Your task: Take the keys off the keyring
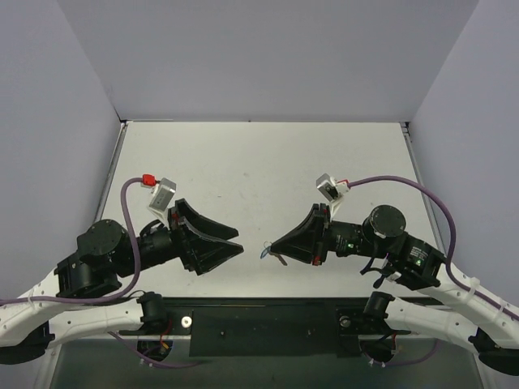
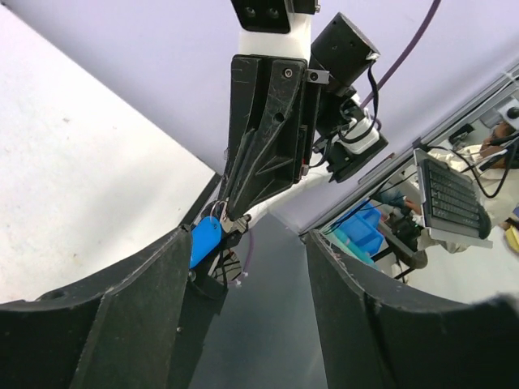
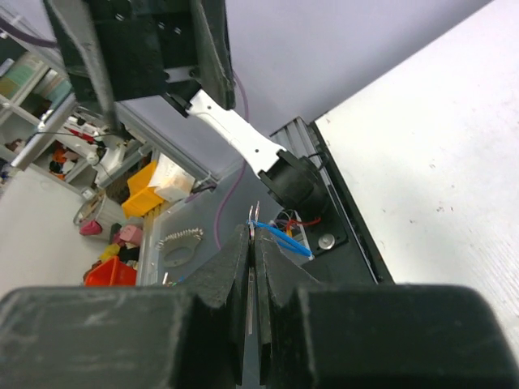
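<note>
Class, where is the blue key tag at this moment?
In the top view, the blue key tag hangs at the tip of the right gripper, near the front edge of the table, between it and the open left gripper.

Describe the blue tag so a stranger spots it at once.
On the white table, near its front edge, the left arm and right arm point at each other. A blue key tag dangles from the right arm's shut fingers. It is the only blue thing between the arms, tiny beside them.

The matte off-white table (image 1: 259,162) meets a black plate (image 1: 268,328) along its near edge.
</note>
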Motion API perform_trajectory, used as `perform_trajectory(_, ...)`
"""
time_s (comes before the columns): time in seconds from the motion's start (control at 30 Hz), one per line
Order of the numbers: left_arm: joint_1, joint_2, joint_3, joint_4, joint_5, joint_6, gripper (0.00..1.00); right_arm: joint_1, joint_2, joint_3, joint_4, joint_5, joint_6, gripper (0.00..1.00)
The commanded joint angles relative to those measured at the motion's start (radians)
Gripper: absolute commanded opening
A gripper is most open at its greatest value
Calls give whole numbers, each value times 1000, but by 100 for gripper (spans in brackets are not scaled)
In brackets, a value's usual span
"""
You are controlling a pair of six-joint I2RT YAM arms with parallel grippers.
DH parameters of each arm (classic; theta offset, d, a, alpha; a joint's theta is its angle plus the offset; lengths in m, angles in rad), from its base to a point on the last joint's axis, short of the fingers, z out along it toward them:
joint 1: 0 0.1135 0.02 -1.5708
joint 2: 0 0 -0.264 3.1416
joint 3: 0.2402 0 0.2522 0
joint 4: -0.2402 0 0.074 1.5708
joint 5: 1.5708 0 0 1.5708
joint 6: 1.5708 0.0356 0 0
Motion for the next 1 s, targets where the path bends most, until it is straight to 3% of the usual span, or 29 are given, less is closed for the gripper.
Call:
perform_trajectory(0.0, -4, -34, -95, 230, -3, -23, 65, 4, 2, 1, 159, -58, 49, 0)
perform_trajectory(0.3, -5, 26, -132, 339, 103, -43, 49, 4, 5, 7, 248, -126, 99, 0)
perform_trajectory(0.97, -5, 44, -137, 341, 89, -38, 32, 4, 16, 9, 242, -126, 95, 0)
